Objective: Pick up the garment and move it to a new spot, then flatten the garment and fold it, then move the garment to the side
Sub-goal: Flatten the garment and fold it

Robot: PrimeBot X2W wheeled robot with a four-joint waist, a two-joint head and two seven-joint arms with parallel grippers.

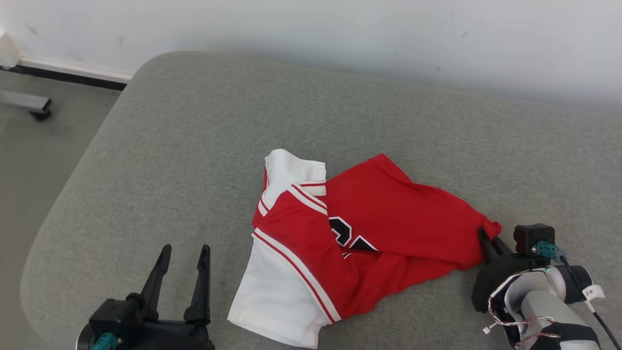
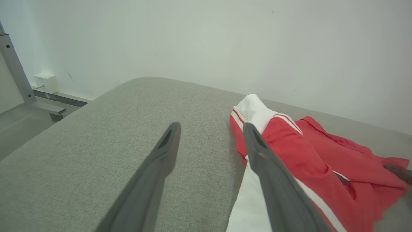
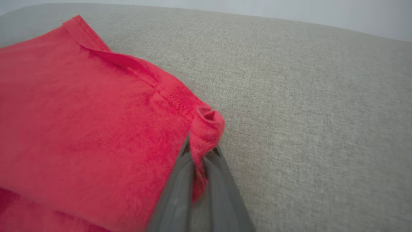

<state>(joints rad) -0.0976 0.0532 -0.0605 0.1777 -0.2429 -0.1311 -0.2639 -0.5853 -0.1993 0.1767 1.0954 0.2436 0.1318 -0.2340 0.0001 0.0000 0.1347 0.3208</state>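
Right gripper is pinched tight on a bunched red corner of the garment. In my right wrist view the cloth is squeezed between the two dark fingers, with a little roll of hem poking up past the tips. My left gripper stands wide with nothing in it, raised over the grey cushion, near the garment's white panel. I see the garment lying crumpled around the middle of the cushion, red body toward my right, white parts with red stripes toward my left, dark lettering half hidden in a fold. Behind the cushion runs a pale wall
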